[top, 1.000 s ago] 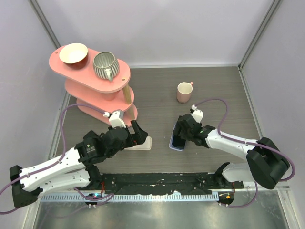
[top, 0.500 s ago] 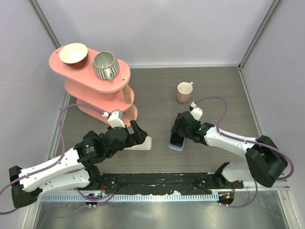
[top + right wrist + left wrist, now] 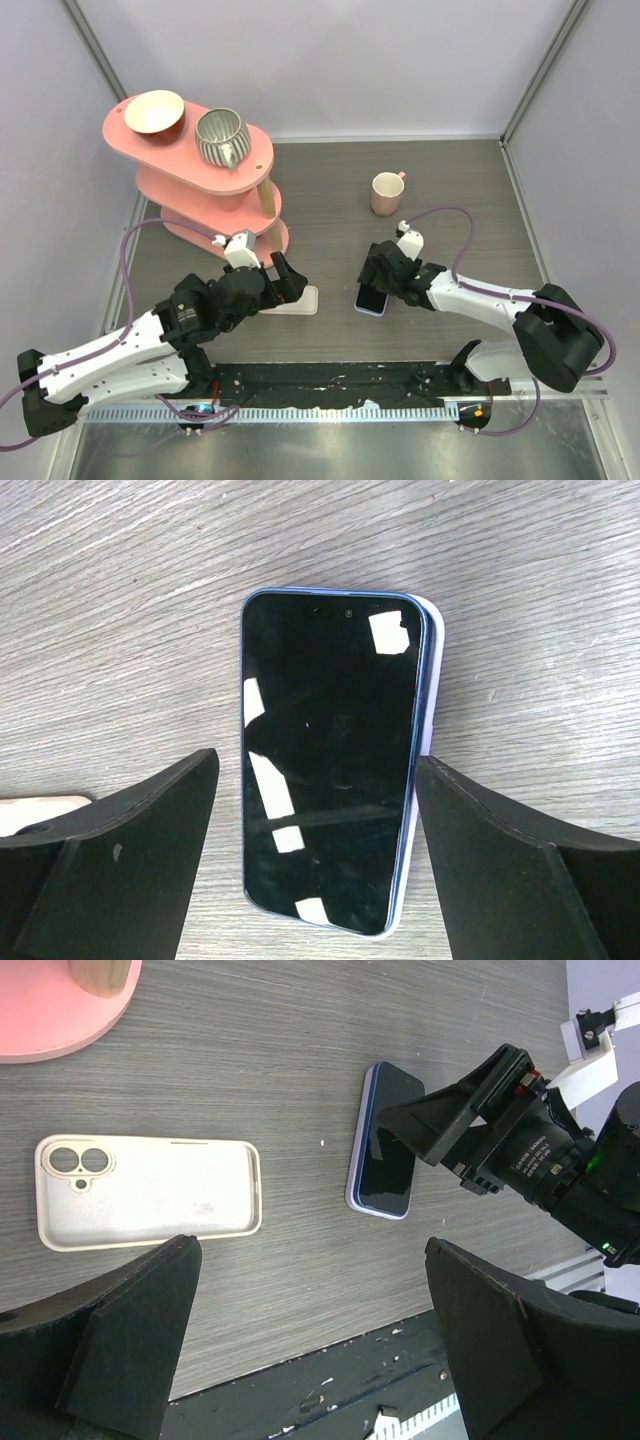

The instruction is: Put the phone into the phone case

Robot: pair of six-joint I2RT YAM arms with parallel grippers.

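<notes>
The blue phone lies flat, screen up, on the grey worktop — not in the cream phone case, which lies open side up to its left with bare worktop between them. The right hand hangs over the phone, released, its fingers spread to either side without touching it. The left hand is released too — fingers wide apart, poised over the case.
</notes>
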